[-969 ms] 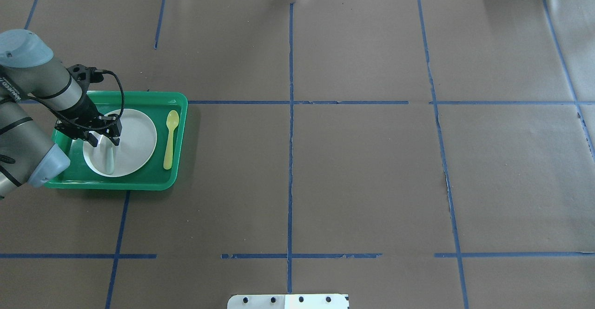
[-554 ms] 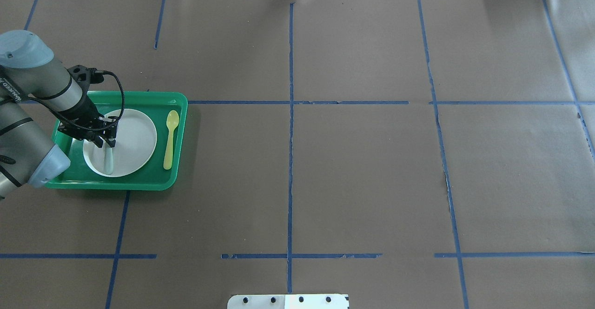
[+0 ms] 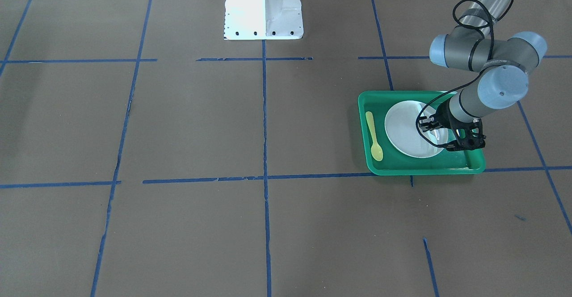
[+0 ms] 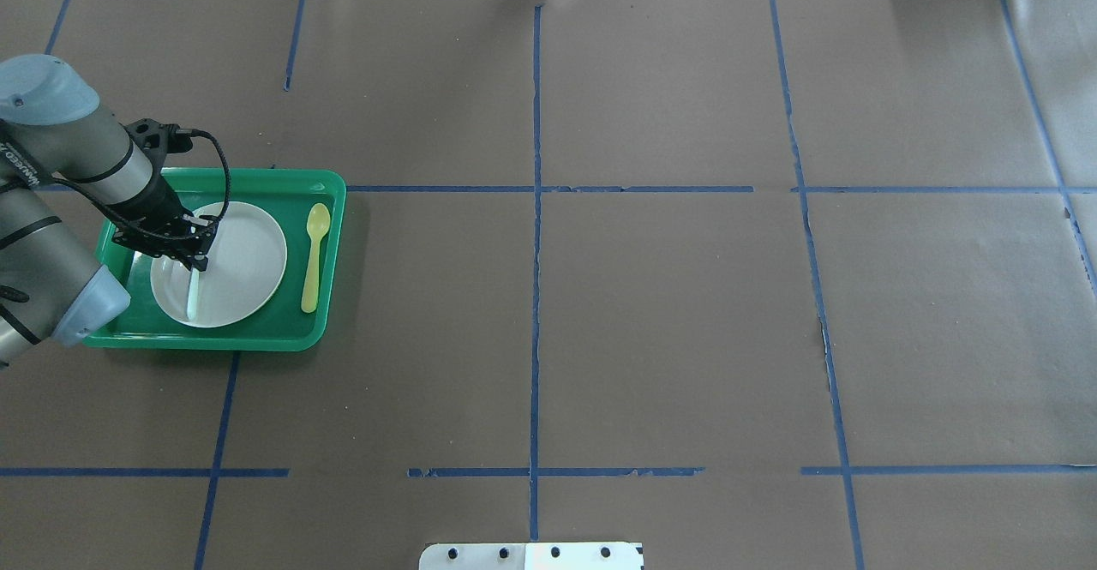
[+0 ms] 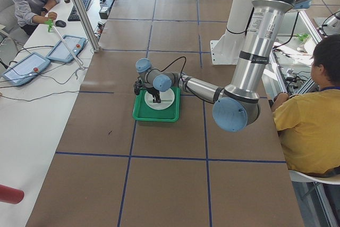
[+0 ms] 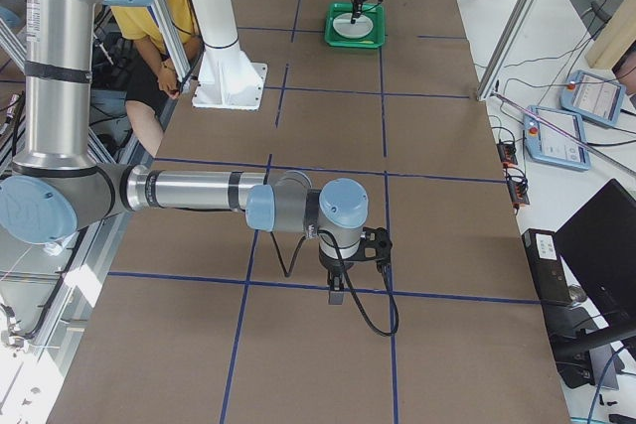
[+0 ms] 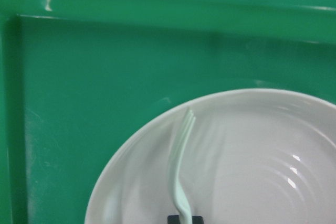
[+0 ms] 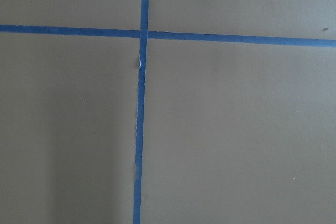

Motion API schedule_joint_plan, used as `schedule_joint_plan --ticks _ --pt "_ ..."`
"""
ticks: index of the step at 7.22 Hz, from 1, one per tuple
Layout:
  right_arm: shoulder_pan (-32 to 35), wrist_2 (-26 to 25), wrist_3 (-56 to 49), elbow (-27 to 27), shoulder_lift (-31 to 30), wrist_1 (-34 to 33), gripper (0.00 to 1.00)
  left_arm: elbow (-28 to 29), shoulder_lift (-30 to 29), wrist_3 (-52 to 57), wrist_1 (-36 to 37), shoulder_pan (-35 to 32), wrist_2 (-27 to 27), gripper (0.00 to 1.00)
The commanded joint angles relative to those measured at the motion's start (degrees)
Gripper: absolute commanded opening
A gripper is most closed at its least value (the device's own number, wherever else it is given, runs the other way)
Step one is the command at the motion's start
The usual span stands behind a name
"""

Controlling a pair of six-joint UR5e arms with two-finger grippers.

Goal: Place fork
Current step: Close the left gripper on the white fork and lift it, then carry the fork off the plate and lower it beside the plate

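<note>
On the robot's left side of the table sits a green tray (image 4: 331, 210). A white plate (image 4: 248, 253) lies in the tray. A yellow spoon (image 4: 314, 260) lies in the tray too, just beside the plate and not touching it.

The left gripper (image 4: 195, 260) is down low over the plate. Its two fingers are pressed close together, and they pinch the fork (image 7: 179, 174) near its middle. The fork is pale and thin. It is turned up on its edge. It sticks out from the fingers across the plate, and its short points reach close to the plate's rim. I cannot tell if the points touch the plate.

Far away at the other end, the right gripper (image 6: 336, 295) hangs over brown paper with blue tape lines (image 8: 140, 129). I cannot tell how wide its fingers are.
</note>
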Motion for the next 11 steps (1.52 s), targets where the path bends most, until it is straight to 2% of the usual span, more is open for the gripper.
schedule_joint_plan --ticks 1,2,4,8,11 --pt "0.00 0.00 -0.04 0.00 0.00 0.00 1.00 -3.24 0.56 2.31 0.51 -2.73 0.10 0.00" --pt "0.00 0.00 0.05 0.00 0.00 0.00 1.00 -4.82 3.00 8.60 1.12 -5.62 0.18 0.00" --pt "0.00 0.00 -0.04 0.00 0.00 0.00 1.00 -4.05 4.25 13.82 1.12 -7.58 0.27 0.00" --pt "0.00 0.00 0.05 0.00 0.00 0.00 1.00 1.30 3.82 13.23 0.69 -6.97 0.01 0.00" --pt "0.00 0.00 -0.04 0.00 0.00 0.00 1.00 2.01 3.64 13.41 0.33 -6.54 0.01 0.00"
